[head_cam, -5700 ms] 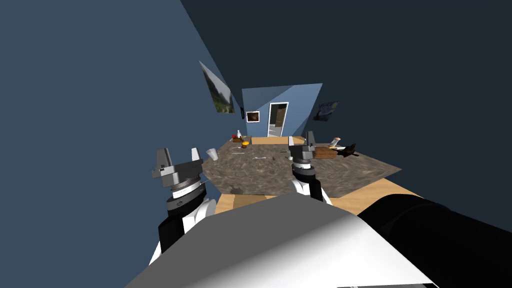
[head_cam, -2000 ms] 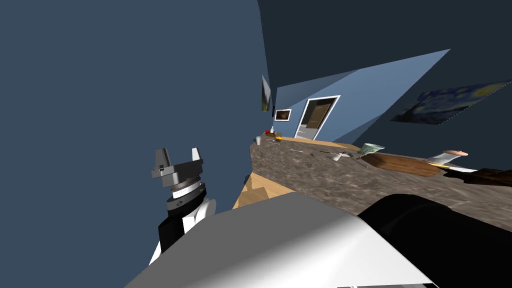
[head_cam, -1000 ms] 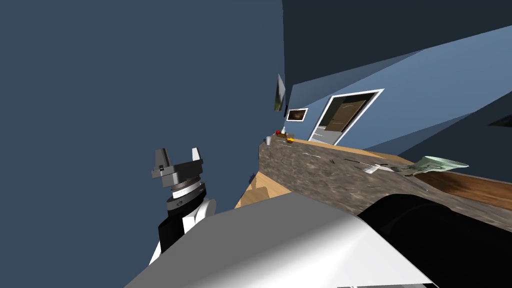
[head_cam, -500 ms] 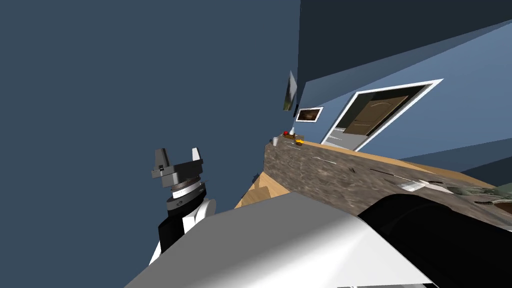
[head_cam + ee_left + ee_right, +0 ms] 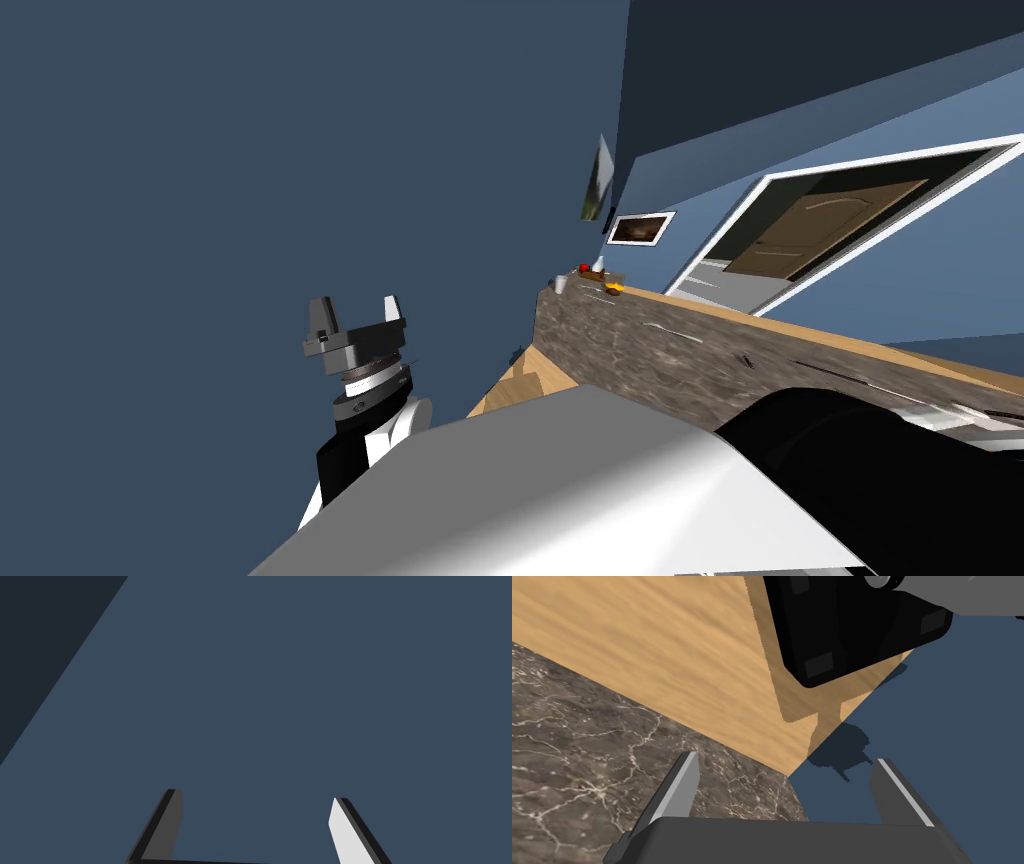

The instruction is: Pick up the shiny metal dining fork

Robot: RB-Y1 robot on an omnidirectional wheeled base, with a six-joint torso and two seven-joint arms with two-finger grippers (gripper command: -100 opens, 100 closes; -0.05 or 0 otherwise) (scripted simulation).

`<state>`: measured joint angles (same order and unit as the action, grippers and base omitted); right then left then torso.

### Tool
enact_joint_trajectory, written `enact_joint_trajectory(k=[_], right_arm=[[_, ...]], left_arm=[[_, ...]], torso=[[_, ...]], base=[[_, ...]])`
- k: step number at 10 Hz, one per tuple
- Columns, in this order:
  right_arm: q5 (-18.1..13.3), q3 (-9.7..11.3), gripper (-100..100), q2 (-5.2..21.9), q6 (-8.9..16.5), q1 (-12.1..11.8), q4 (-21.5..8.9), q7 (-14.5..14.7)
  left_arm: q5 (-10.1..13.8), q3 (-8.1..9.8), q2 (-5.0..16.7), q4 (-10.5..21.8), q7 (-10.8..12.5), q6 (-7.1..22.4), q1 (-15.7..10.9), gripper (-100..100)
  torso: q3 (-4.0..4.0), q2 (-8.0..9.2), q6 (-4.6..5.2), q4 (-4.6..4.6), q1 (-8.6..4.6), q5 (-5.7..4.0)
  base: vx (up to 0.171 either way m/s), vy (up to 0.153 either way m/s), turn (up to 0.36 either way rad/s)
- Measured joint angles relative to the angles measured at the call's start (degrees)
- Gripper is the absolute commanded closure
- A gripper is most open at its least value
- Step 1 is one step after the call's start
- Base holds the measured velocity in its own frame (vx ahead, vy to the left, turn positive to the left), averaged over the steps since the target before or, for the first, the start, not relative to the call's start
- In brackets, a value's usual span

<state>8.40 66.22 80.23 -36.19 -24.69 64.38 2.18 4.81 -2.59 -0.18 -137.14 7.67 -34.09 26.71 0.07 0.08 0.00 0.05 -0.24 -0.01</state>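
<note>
A long dark marbled table [image 5: 640, 355] runs away to the right in the head view. A thin pale utensil [image 5: 668, 329] lies on its top; I cannot tell whether it is the fork. More pale pieces [image 5: 960, 412] lie near the right edge, half hidden. My left gripper [image 5: 355, 318] is held up left of the table, before a blue wall, open and empty [image 5: 255, 795]. My right gripper [image 5: 784, 759] is open and empty above a corner of the marbled table [image 5: 587, 766], with the wooden floor [image 5: 662, 651] beyond it.
At the table's far end stand a white cup [image 5: 560, 284], a red item [image 5: 583, 268], a white bottle [image 5: 598, 263] and an orange thing [image 5: 613, 289]. An open doorway [image 5: 830, 220] and a small picture [image 5: 640, 229] are on the far wall. Wooden floor [image 5: 510, 385] runs between table and wall.
I have turned and moved closer: the table has slid right, the doorway has grown, and the green bowl and board have left the picture. The left gripper's pose is unchanged.
</note>
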Motion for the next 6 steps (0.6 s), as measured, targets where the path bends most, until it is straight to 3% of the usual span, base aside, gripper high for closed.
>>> enact_joint_trajectory(k=[3, 4, 6], right_arm=[[0.0, 1.5, -100, 2.9, -0.6, 0.8, -4.8, 0.0], [1.2, 1.3, -100, 4.7, -0.8, -0.7, -6.1, 1.2], [0.2, 2.8, -100, 5.9, -1.0, 1.4, -10.0, 0.2]], left_arm=[[0.0, 0.01, 0.0, 0.0, 0.0, 0.0, 0.0, 0], [0.0, 0.01, 0.0, 0.0, 0.0, 0.0, 0.0, 0], [0.0, 0.01, 0.0, 0.0, 0.0, 0.0, 0.0, 0]], torso=[[0.0, -0.01, 0.09, 0.0, -0.17, -0.08], [-0.02, -0.04, 0.04, -0.01, -0.22, -0.06], [-0.02, -0.02, 0.01, 0.0, -0.25, -0.08]], base=[[0.005, -0.074, 0.232], [0.01, -0.078, 0.185], [-0.008, -0.116, 0.31]])
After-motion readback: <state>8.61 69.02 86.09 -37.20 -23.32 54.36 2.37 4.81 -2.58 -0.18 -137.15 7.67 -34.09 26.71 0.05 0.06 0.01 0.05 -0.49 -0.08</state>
